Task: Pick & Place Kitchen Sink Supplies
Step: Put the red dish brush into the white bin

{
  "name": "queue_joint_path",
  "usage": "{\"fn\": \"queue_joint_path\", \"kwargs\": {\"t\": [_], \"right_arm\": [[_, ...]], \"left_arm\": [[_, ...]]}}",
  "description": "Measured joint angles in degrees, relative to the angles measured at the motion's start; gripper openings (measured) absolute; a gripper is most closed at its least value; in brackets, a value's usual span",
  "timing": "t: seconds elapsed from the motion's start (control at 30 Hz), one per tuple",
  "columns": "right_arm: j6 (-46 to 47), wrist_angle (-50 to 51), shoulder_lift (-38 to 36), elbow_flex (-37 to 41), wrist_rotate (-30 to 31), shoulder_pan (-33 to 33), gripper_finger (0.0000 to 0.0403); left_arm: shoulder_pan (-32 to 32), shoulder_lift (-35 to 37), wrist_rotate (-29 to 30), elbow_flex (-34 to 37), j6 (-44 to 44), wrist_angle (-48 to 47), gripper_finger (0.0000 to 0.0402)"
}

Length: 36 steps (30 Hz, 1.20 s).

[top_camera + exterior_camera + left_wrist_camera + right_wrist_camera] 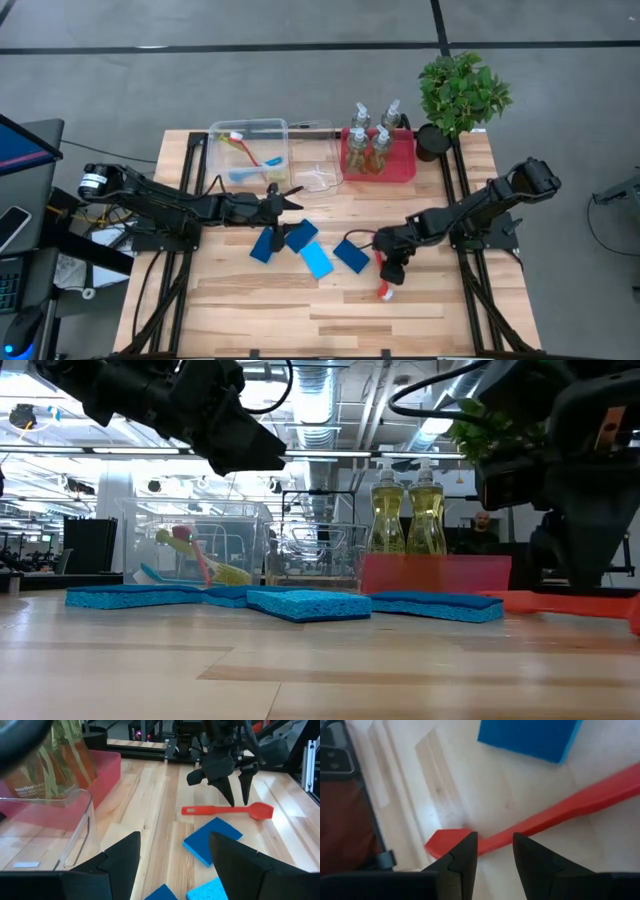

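Right tool (392, 270): poised straight over the red brush (227, 810), fingers parted along the handle, not clamping it.
Red brush: flat on the desk (400, 320), right of the blue sponges (303, 245).
Left tool (290, 197): spread wide, empty, beside the clear bin (250, 150).
Pump bottles (369, 140): upright in the red tray (405, 165), far side.

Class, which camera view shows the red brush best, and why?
The left wrist view: the whole red brush lies flat under the right gripper. The right wrist view shows part of it, the high view a stub, the low view a sliver.
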<state>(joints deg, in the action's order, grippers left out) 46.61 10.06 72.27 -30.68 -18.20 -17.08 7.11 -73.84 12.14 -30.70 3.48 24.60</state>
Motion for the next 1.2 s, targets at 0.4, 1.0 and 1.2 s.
{"fn": "queue_joint_path", "kwargs": {"t": [0.4, 1.0, 1.2], "right_arm": [[1.2, 0.0, 0.1, 0.0, 5.5, -0.9, 0.0118], [2.0, 3.0, 0.1, 0.0, 14.1, -0.9, 0.0118], [2.0, 3.3, 0.1, 0.0, 14.3, -0.9, 0.0118]], "left_arm": [[0.0, 0.0, 0.0, 0.0, 0.0, 0.3, 0.0237], [0.0, 0.0, 0.0, 0.0, 0.1, 0.7, 0.0237], [0.0, 0.0, 0.0, 0.0, 0.1, 0.8, 0.0237]]}}
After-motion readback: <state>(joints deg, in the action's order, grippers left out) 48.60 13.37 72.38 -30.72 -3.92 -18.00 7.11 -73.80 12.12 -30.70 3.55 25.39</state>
